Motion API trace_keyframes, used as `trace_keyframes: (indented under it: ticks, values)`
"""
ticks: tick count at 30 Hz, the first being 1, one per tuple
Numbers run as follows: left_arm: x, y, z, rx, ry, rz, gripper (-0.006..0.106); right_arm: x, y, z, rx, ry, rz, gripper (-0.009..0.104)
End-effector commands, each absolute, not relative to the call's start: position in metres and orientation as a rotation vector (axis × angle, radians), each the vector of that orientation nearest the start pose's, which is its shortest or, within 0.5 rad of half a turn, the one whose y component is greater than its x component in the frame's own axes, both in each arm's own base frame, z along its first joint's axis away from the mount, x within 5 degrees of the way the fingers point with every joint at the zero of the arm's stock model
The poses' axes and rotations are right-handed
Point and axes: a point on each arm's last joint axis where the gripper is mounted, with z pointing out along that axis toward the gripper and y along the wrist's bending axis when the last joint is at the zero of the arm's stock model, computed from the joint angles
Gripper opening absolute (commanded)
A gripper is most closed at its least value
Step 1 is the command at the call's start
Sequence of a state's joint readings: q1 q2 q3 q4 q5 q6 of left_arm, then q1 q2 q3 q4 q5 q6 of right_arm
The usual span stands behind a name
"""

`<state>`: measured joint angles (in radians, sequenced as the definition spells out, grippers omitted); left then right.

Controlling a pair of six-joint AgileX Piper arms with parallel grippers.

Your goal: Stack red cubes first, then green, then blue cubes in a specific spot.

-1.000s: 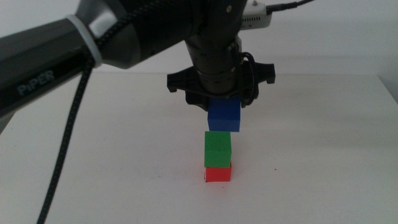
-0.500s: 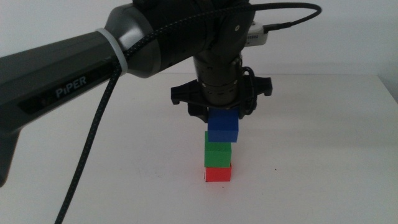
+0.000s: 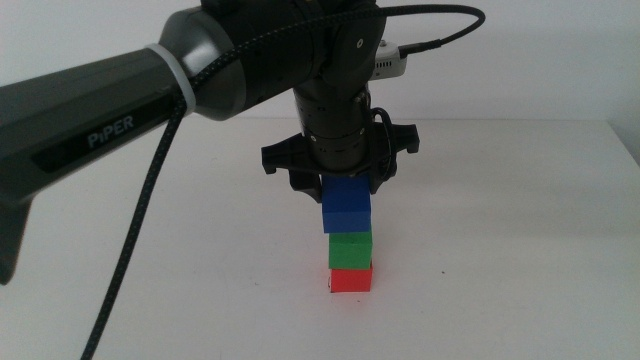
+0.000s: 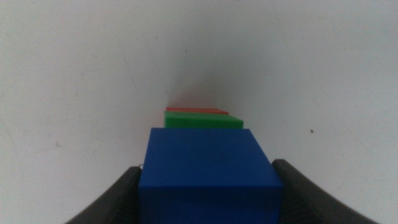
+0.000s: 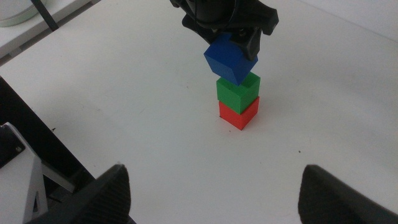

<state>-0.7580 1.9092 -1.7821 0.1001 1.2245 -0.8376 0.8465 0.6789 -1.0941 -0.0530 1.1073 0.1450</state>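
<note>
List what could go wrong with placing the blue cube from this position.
1. The blue cube, clamped in the left gripper, sits offset from the green cube; released so, it may overhang or slip off.
2. Pressing down off-centre could shove the green cube off the red cube.
The right gripper waits, open, well away.

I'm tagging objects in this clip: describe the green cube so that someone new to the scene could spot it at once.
Find the white table and the small coloured stack near its middle, under the left gripper. The green cube is the stack's middle piece, sitting on the red cube. Just above it is the blue cube, held in the jaws; green alone has a cube on both sides.
</note>
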Motion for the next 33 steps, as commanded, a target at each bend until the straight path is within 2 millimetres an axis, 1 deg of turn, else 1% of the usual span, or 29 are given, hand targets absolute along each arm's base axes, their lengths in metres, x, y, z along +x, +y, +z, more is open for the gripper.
trace_keyframes:
  ticks: [1,9,13,19,33]
  values:
    - [0.303,-0.276,0.300,-0.108,2.863,-0.233,-0.002,0.062,0.063,0.418,-0.768,2.071,0.488,0.091]
    - [0.305,-0.275,0.297,-0.113,2.871,-0.233,-0.002,0.062,0.063,0.418,-0.768,2.071,0.488,0.091]
    - [0.309,-0.279,0.285,-0.109,2.896,-0.207,-0.002,0.062,0.063,0.418,-0.768,2.071,0.488,0.091]
    - [0.311,-0.281,0.277,-0.107,2.911,-0.188,-0.002,0.062,0.063,0.418,-0.768,2.071,0.488,0.091]
    - [0.311,-0.282,0.276,-0.033,2.917,-0.193,-0.002,0.062,0.063,0.418,-0.768,2.071,0.488,0.091]
